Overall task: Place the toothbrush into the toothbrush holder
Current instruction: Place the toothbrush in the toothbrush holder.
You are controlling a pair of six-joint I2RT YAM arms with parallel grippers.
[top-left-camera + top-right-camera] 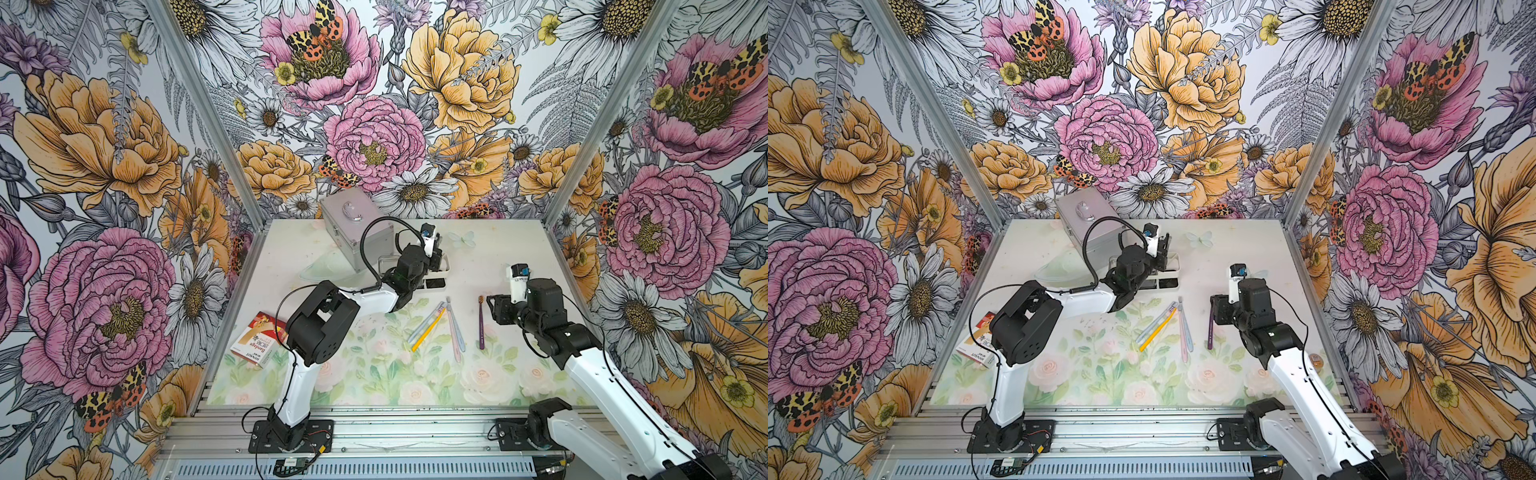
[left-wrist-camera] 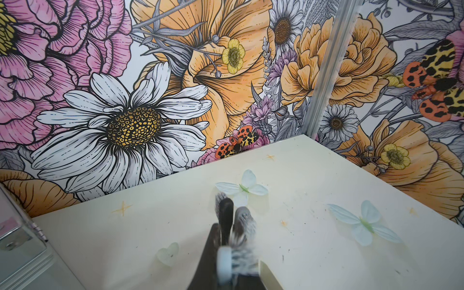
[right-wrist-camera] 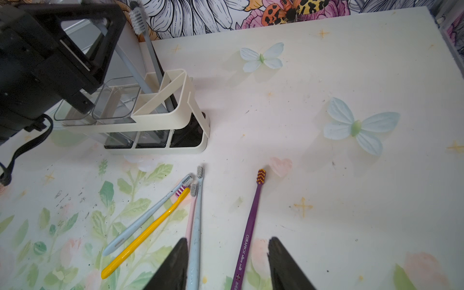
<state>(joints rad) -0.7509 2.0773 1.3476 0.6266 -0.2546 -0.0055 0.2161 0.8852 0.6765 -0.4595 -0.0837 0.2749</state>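
Note:
The white toothbrush holder (image 3: 160, 120) stands near the back of the table, seen in both top views (image 1: 445, 267) (image 1: 1174, 266). My left gripper (image 1: 435, 254) hovers right over it, shut on a grey toothbrush (image 3: 125, 62) whose lower end slants into the end compartment. Its blurred head (image 2: 226, 261) sits close to the left wrist camera. Two more brushes (image 3: 137, 17) stand in that compartment. My right gripper (image 3: 228, 241) is open, well above the table, with a purple toothbrush (image 3: 251, 221) seen between its fingers. Yellow (image 3: 150, 231), pale blue (image 3: 198, 213), pink and grey-blue brushes lie beside it.
A silver metal case (image 1: 353, 224) stands behind the holder at the back wall. A bandage box (image 1: 257, 340) lies by the left arm. Butterflies are printed on the table to the right of the holder. A pale green printed pattern is left of the holder.

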